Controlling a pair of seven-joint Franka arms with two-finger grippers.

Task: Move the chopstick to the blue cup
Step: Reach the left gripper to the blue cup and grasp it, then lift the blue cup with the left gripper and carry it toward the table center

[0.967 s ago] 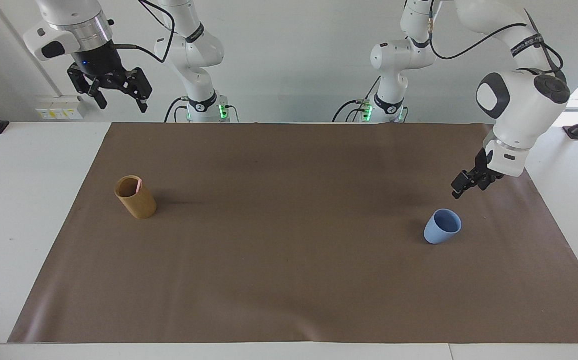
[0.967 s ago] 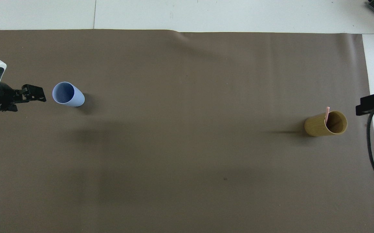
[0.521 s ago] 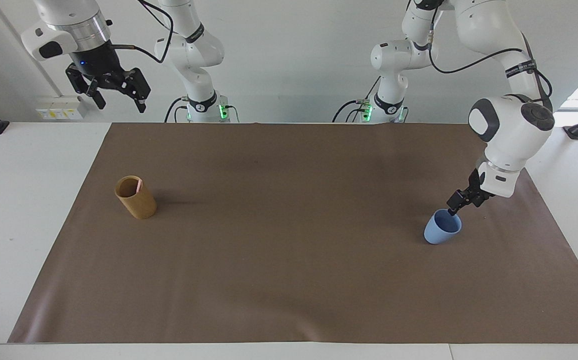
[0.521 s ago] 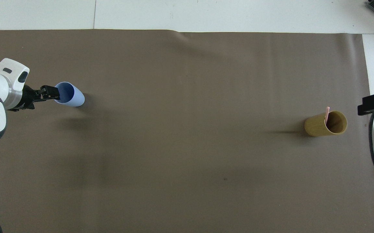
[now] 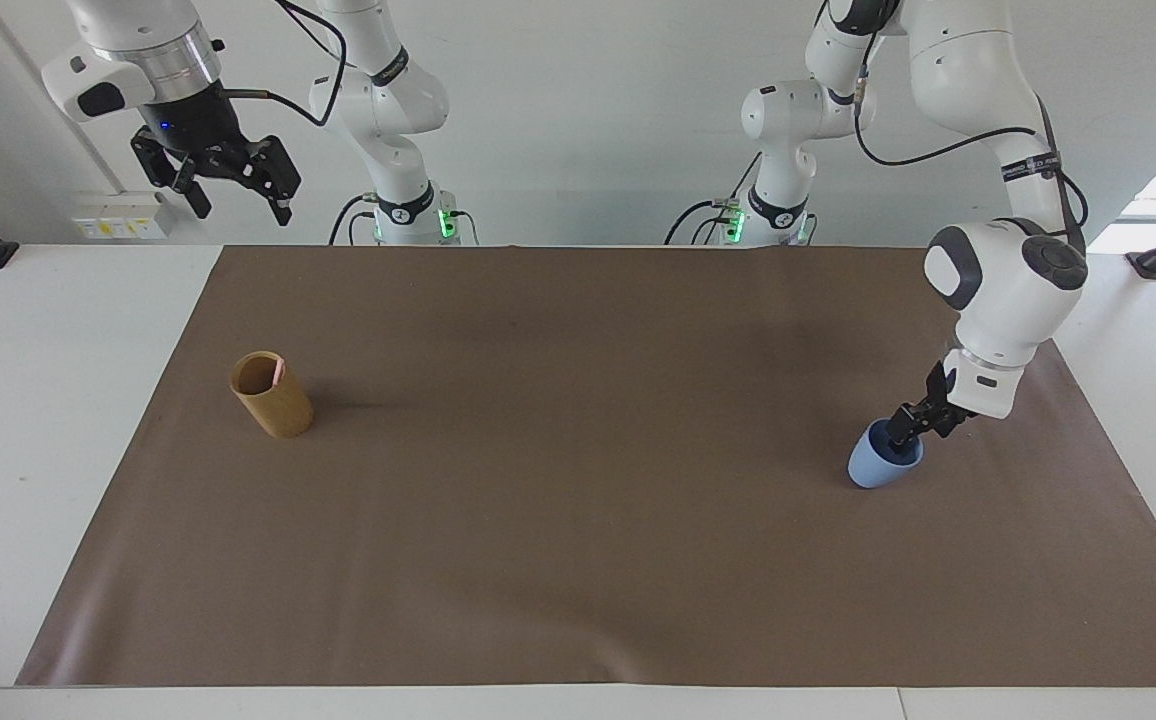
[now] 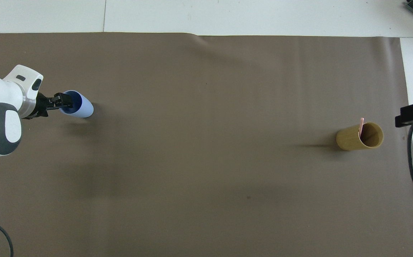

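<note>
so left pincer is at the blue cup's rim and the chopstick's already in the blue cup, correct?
Not quite. The left pincer is at the blue cup rim, but the chopstick stands in the tan holder at the right arm's end of the table. The overhead view shows it.

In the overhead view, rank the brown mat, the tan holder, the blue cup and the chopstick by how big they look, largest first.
1. Brown mat, by far the largest.
2. Tan holder.
3. Blue cup, somewhat smaller; the left hand covers part of its rim.
4. Chopstick, only a short pink tip showing above the holder.
</note>
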